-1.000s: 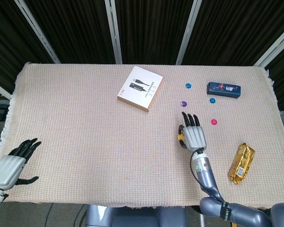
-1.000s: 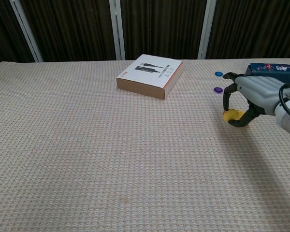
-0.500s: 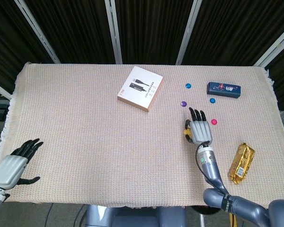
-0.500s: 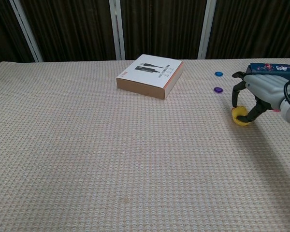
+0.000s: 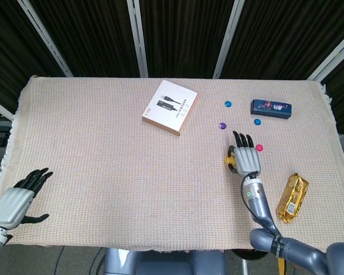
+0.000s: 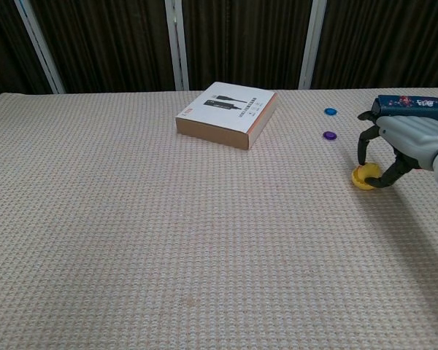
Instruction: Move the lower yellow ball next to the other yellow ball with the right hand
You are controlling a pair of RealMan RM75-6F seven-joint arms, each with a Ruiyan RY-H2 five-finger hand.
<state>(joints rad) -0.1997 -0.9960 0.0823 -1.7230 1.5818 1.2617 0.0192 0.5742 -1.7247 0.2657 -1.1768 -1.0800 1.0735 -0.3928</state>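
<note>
One yellow ball (image 6: pixel 363 177) lies on the woven cloth at the right of the table; from the head view only its left part (image 5: pixel 231 162) shows. My right hand (image 6: pixel 403 140) arches over it, a finger to its left and the thumb against its right side, so the ball is pinched between them. In the head view the right hand (image 5: pixel 247 161) covers most of the ball. A second yellow ball is not distinguishable in either view. My left hand (image 5: pixel 14 200) hovers at the table's near left edge with fingers spread, holding nothing.
A white and orange box (image 5: pixel 169 107) lies at the centre back. A dark blue box (image 5: pixel 270 107) sits at the back right. Small discs dot the cloth: blue (image 5: pixel 228 104), purple (image 5: pixel 222 126), cyan (image 5: pixel 257 121), pink (image 5: pixel 259 148). A gold snack packet (image 5: pixel 292 197) lies front right.
My right hand carried the ball to the right and away from me, then lowered it onto the cloth. The left hand barely moved.
</note>
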